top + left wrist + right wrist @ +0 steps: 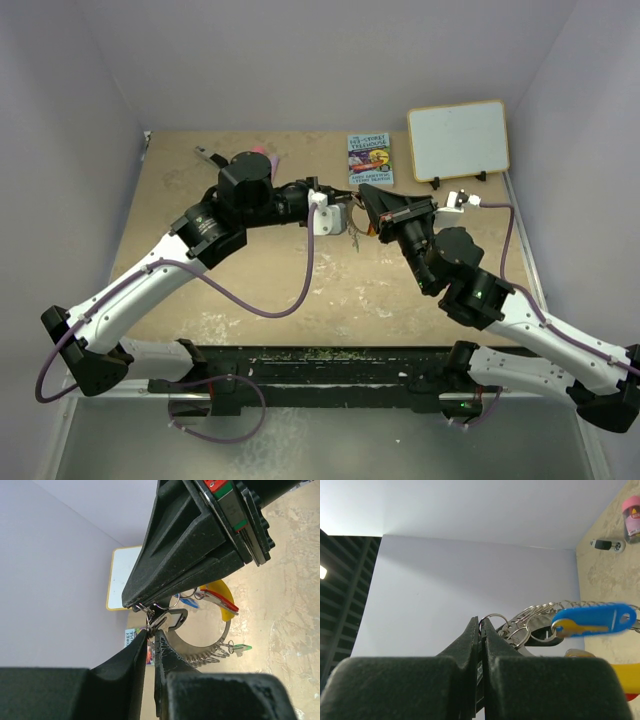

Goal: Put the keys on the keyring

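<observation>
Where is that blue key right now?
In the right wrist view, the blue key hangs from the keyring, just right of the right gripper.

Four keys (242,648), one keyring (197,646) — one book (370,160), one whiteboard (458,138)

White links (130,290), black joints (205,232), black wedge fingers (465,647) — purple cable (270,312) along each arm (555,338); perhaps a green light (483,293).

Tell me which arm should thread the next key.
Left, probably. The left gripper pinches a metal part of the keyring beside the wire loop that the right gripper clamps, so the right is busy steadying the keyring.
</observation>
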Robot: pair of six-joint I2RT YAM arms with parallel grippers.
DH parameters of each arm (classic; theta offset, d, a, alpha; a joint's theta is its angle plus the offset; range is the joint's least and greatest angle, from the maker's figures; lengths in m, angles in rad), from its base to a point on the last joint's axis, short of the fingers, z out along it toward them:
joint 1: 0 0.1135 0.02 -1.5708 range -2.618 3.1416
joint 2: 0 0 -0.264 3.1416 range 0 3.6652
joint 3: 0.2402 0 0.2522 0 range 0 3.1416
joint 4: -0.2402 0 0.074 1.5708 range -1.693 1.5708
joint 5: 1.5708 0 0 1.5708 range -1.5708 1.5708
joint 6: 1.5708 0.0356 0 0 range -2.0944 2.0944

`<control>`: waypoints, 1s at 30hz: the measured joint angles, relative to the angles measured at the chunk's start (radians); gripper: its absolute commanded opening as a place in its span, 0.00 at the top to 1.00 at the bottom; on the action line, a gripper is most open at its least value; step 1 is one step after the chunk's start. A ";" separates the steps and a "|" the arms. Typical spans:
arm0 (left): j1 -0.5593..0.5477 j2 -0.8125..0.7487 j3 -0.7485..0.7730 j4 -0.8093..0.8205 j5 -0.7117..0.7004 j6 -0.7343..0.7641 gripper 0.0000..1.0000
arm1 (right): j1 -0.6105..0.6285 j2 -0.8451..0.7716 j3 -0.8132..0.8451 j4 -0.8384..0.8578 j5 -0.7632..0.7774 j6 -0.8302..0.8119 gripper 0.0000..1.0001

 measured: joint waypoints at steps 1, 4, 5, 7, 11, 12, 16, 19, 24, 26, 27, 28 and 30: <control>0.000 0.000 0.000 0.003 -0.001 0.000 0.81 | 0.000 0.000 0.000 -0.001 0.000 0.001 1.00; 0.000 0.000 0.000 0.007 0.000 0.000 0.79 | 0.000 0.000 0.000 -0.004 0.000 0.003 1.00; 0.000 0.000 0.000 0.008 0.002 0.000 0.79 | 0.000 0.000 0.000 -0.004 0.000 0.004 1.00; 0.000 -0.001 0.000 0.008 0.011 -0.001 0.79 | 0.000 0.001 0.000 -0.004 0.000 0.005 1.00; 0.000 -0.003 0.000 0.008 0.022 -0.001 0.81 | 0.000 0.002 0.000 -0.004 0.000 0.005 1.00; 0.000 -0.003 0.000 0.008 0.022 -0.001 0.82 | 0.000 0.002 0.000 -0.004 0.000 0.005 1.00; 0.000 -0.003 0.000 0.009 0.017 -0.001 0.88 | 0.000 0.002 0.000 -0.004 0.000 0.005 1.00; 0.000 -0.003 0.000 0.009 0.011 0.000 0.95 | 0.000 0.002 0.000 -0.004 0.000 0.005 1.00; -0.002 -0.003 0.000 0.009 -0.008 0.019 0.97 | 0.000 0.002 0.000 -0.003 -0.003 0.027 1.00; -0.007 -0.002 0.000 0.013 -0.020 0.028 0.97 | 0.000 0.002 0.000 -0.003 -0.005 0.048 1.00; -0.010 -0.001 0.000 0.017 -0.028 0.035 0.97 | 0.000 0.002 0.000 -0.003 -0.005 0.055 1.00; -0.013 0.000 0.000 0.022 -0.033 0.042 0.97 | 0.000 0.002 0.000 -0.003 -0.004 0.067 1.00; -0.019 0.000 0.000 0.032 -0.044 0.061 0.97 | 0.000 0.002 0.000 -0.003 0.000 0.089 1.00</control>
